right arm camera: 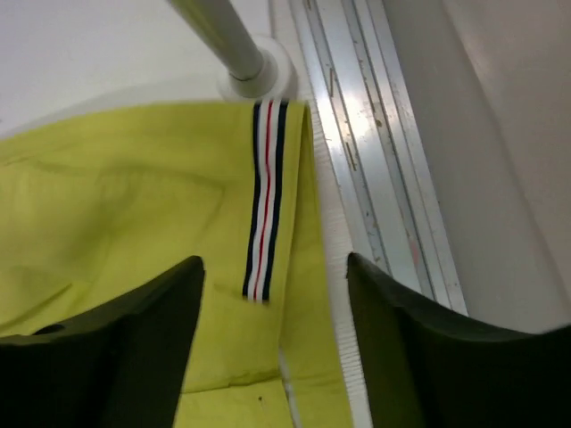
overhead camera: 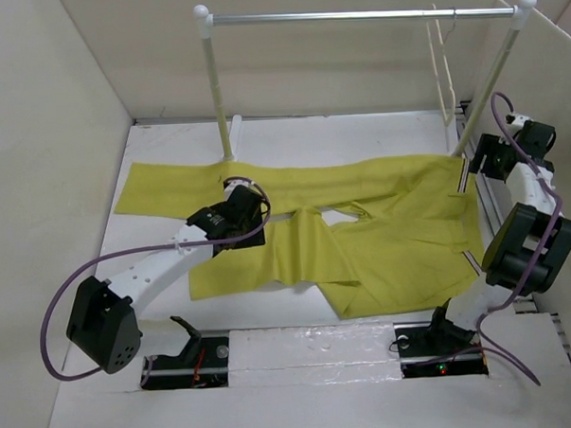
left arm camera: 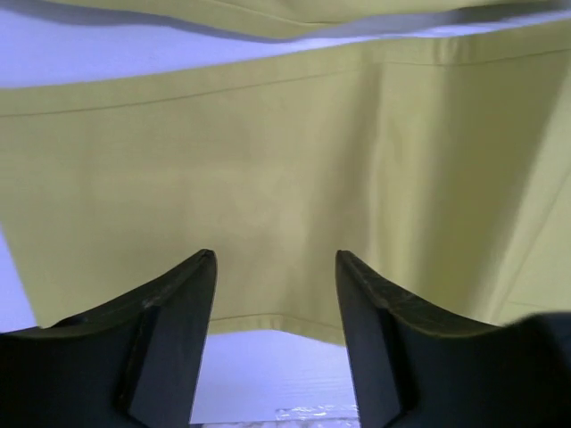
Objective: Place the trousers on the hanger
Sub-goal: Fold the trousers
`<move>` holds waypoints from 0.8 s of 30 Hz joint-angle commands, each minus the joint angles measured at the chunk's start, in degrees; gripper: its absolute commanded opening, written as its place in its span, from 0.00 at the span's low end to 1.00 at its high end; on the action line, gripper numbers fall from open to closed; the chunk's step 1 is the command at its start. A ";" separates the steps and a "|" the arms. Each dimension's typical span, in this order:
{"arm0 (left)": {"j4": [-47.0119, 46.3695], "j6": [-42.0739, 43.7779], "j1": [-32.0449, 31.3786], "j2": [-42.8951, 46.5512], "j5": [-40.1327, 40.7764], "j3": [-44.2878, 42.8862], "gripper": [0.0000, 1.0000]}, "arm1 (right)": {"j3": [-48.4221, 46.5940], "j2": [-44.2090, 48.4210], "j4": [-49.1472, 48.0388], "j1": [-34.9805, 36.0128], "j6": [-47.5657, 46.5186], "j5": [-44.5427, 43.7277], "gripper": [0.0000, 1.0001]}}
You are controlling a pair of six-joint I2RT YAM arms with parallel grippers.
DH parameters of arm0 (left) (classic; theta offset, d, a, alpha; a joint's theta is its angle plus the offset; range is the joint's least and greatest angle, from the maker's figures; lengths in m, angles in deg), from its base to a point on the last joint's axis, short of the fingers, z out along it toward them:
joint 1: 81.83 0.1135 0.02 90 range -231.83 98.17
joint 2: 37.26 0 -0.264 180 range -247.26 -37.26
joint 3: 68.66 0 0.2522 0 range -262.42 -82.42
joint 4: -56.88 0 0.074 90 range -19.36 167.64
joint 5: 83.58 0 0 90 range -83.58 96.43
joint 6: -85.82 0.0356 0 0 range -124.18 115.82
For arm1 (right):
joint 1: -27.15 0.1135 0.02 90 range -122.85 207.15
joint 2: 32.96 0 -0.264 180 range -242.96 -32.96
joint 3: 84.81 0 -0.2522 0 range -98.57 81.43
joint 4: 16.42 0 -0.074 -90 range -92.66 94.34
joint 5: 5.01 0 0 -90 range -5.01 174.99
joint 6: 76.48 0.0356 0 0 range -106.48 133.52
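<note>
Table (overhead camera: 358, 135): one white top, carrying everything else.
Trousers (overhead camera: 391, 247): one mustard-yellow pair is lying flat across the table's middle. The waist is pointing to 3 o'clock and the legs are running to 9 o'clock, the nearer leg folded back on itself.
Rail (overhead camera: 353, 15): one silver bar is resting on two white posts along the 12 o'clock edge.
Arms: two. The left arm is reaching in from 7 o'clock and the right arm from 4 o'clock.
Hanger (overhead camera: 443, 65): one cream hanger is hanging from the rail near its 3 o'clock end, well apart from the trousers.
Left gripper (left arm camera: 277, 259): its fingers are standing spread over a trouser leg, nearer its hem end. Yellow cloth and white table are showing between them.
Right gripper (right arm camera: 275, 263): its fingers are standing spread over the waist edge at 3 o'clock, beside a post foot. A striped band (right arm camera: 265, 196) is showing between them.
Hard to make out: the hanger's hook is showing only faintly. The left arm is covering some cloth. Neither gripper is touching the fabric.
</note>
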 commanded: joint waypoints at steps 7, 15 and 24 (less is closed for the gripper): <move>9.26 -7.47 11.10 2.69 7.51 -3.10 0.60 | 4.83 11.65 3.77 5.74 -5.60 0.17 0.65; -2.34 -10.63 37.67 3.54 -22.11 9.92 0.53 | 39.89 47.60 -2.75 32.83 2.66 2.74 0.00; -2.97 -11.96 36.53 -13.11 -14.07 11.15 0.64 | 42.92 44.48 -2.83 47.83 2.84 0.18 0.36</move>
